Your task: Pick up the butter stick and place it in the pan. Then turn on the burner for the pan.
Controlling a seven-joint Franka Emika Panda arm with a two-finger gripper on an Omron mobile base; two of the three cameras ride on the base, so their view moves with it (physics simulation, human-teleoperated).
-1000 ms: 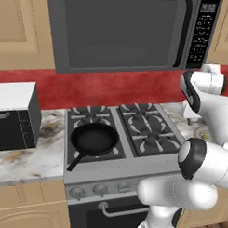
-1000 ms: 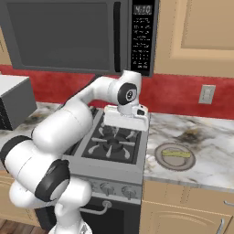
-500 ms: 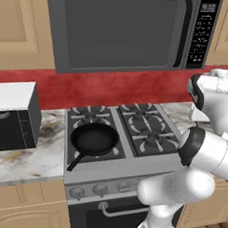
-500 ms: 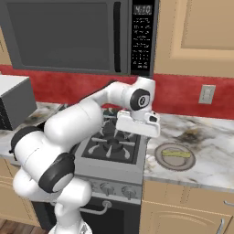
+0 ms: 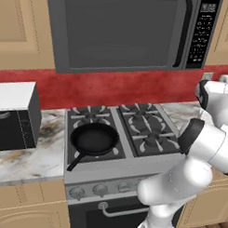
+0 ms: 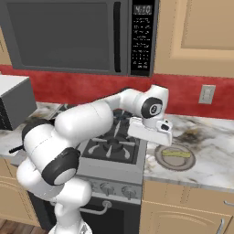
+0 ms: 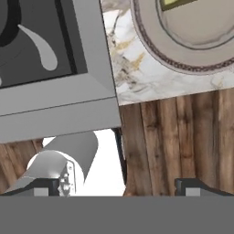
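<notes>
1. The butter (image 6: 176,154) lies on the grey plate (image 6: 161,159), on the counter (image 6: 215,157) right of the stove (image 6: 114,151); its long axis runs roughly left-right.
2. The gripper (image 6: 157,137) hovers in front and to the left of the plate, empty; its fingertips (image 7: 196,186) stand wide apart.
3. The butter sits farther back, to the right of and below the gripper; likely next, a shift forward and right, then a descent across the stick's narrow width.
4. The pan (image 5: 93,138) waits on the stove's near-left burner (image 5: 73,118), well left of the plate.
</notes>
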